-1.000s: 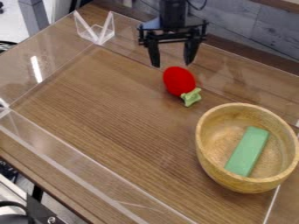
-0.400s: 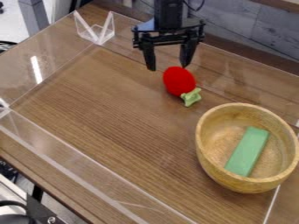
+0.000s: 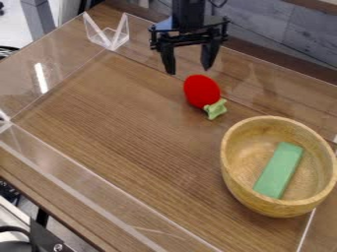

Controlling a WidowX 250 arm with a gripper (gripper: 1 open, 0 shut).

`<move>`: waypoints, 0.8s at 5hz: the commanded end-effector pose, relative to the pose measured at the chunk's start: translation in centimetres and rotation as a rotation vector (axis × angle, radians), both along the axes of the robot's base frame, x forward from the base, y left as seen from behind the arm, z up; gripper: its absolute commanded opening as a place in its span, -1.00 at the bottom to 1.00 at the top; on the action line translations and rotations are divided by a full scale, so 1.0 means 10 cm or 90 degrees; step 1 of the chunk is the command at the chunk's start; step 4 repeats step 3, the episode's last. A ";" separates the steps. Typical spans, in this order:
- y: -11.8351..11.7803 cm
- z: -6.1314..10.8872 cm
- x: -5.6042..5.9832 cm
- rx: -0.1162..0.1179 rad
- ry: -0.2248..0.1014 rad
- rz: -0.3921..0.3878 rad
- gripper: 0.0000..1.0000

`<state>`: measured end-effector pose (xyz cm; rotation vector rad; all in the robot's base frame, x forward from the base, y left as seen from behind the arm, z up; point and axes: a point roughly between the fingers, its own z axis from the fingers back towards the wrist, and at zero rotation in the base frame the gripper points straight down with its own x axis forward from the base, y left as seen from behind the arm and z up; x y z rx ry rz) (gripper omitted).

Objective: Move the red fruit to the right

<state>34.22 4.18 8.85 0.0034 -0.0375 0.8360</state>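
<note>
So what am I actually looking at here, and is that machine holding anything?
This is a single view, looking down at a wooden table. The dark machine at the top is one robot arm; its fingers are spread open and hold nothing. Just below them in the picture lies a red toy strawberry with a green leafy cap. At the lower right sits a round wooden bowl with a flat green block inside. The job is to move the strawberry to the right.
</note>
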 end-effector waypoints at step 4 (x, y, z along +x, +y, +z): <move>0.03 0.28 0.02 0.009 -0.033 0.028 1.00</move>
